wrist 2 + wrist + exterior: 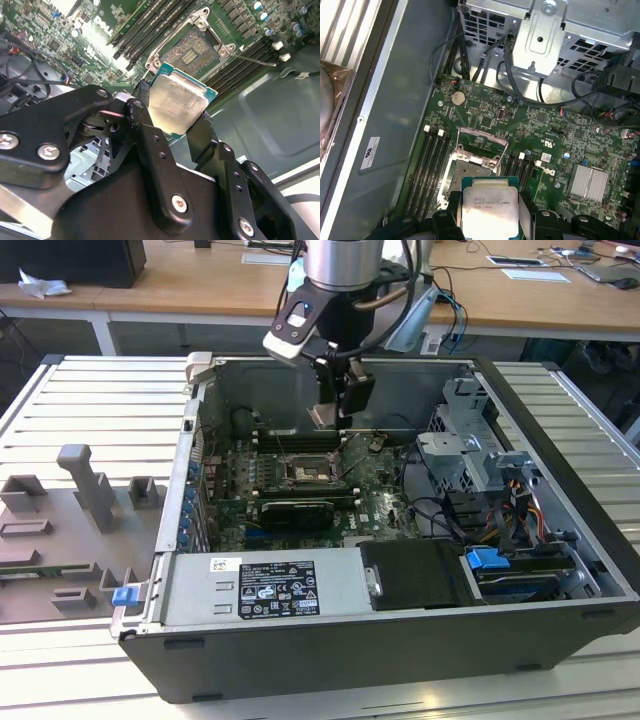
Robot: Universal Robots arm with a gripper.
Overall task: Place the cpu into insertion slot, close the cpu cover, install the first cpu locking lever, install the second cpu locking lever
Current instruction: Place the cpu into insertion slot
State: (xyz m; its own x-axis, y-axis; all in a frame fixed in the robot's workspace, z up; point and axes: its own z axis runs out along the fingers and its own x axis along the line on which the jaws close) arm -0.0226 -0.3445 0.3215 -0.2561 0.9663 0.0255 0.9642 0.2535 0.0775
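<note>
Two fingers (141, 95) of the gripper (175, 107) pinch the cpu (177, 102) by opposite edges, its metal face turned to the wrist cameras, held in the air clear of the board. Below the jaws, apart from the chip, the insertion slot (470, 175) lies uncovered, the cpu cover (485, 132) standing open at one edge and memory slots (427, 165) flanking two sides. Close by, a black expansion card (300, 510) lies just beside the slot on the exterior view's near side; nothing looks to stand between chip and slot.

Bright even room light, white glare on the motherboard (95, 37) in the second wrist view, shadowed case (260, 390)
</note>
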